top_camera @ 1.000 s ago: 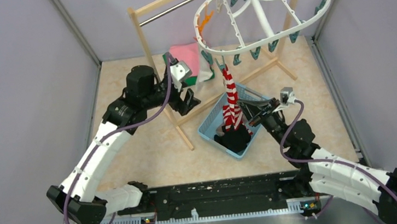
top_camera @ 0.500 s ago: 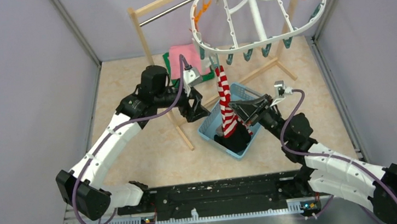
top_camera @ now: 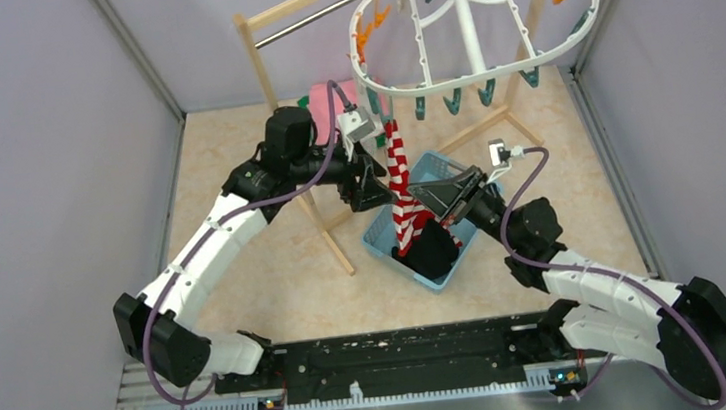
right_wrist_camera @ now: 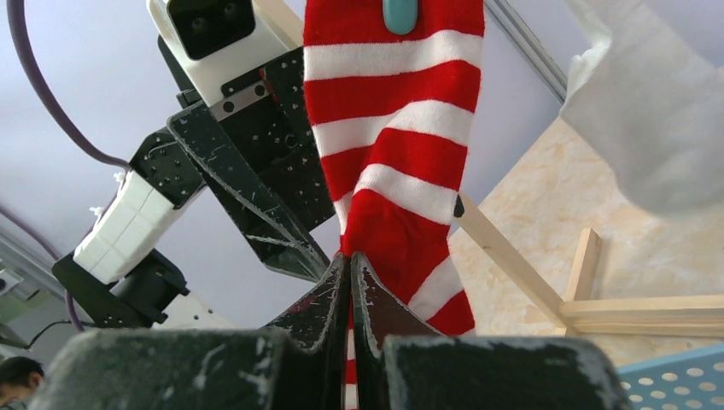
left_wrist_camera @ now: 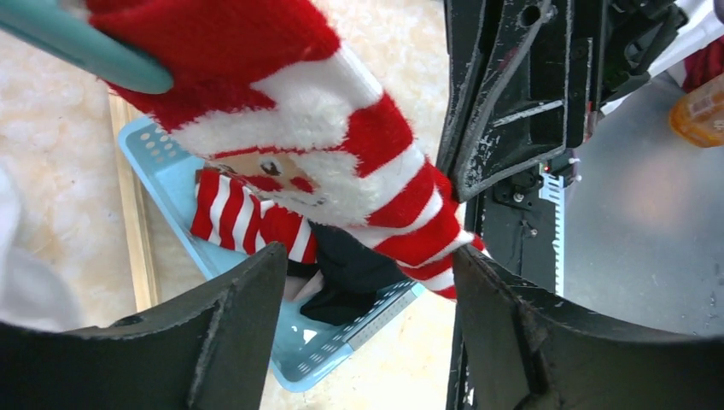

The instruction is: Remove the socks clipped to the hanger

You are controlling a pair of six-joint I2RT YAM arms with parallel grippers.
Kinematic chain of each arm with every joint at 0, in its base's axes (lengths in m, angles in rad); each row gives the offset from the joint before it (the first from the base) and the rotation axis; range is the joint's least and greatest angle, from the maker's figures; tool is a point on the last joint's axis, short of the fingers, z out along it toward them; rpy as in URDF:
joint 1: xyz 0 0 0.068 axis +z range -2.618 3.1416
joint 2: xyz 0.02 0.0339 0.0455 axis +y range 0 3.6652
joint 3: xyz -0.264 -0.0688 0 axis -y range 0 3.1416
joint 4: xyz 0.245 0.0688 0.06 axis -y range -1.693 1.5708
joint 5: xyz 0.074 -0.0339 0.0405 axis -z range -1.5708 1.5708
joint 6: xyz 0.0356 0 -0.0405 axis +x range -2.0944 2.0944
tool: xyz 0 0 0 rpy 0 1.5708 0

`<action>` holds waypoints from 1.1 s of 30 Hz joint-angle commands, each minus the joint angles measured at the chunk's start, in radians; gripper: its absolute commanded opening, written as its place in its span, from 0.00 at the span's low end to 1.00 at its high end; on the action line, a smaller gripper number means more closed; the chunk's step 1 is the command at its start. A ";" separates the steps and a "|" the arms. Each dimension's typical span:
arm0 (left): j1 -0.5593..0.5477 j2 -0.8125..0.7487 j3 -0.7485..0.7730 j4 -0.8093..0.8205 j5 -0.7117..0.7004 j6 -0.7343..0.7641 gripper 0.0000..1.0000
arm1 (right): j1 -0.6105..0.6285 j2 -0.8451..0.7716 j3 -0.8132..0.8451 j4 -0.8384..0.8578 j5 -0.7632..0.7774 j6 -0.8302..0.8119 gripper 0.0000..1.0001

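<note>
A red-and-white striped sock (top_camera: 399, 176) hangs from a teal clip (right_wrist_camera: 399, 14) of the white oval hanger (top_camera: 564, 38). My right gripper (top_camera: 423, 202) is shut on the sock's lower part; its jaws pinch the fabric in the right wrist view (right_wrist_camera: 350, 265). My left gripper (top_camera: 368, 176) is open beside the sock's upper part; the sock (left_wrist_camera: 324, 154) and its clip (left_wrist_camera: 77, 55) lie just beyond its jaws. Black socks (top_camera: 431, 253) and another striped sock (left_wrist_camera: 235, 213) lie in the blue basket (top_camera: 386, 224).
The hanger hangs on a wooden rack (top_camera: 266, 74) with a metal bar (top_camera: 330, 7). Other teal (top_camera: 453, 101) and orange clips (top_camera: 363, 34) dangle empty. A folded pink cloth (top_camera: 320, 97) lies behind the left arm. A white cloth (right_wrist_camera: 649, 111) shows in the right wrist view.
The left gripper moved right to the sock's top. The right gripper rose along the sock. The hanger swung and tilted; the sock shifted left.
</note>
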 commanded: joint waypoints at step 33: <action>-0.022 0.090 0.197 0.208 -0.117 -0.293 0.89 | -0.054 -0.125 0.052 -0.306 0.034 -0.153 0.00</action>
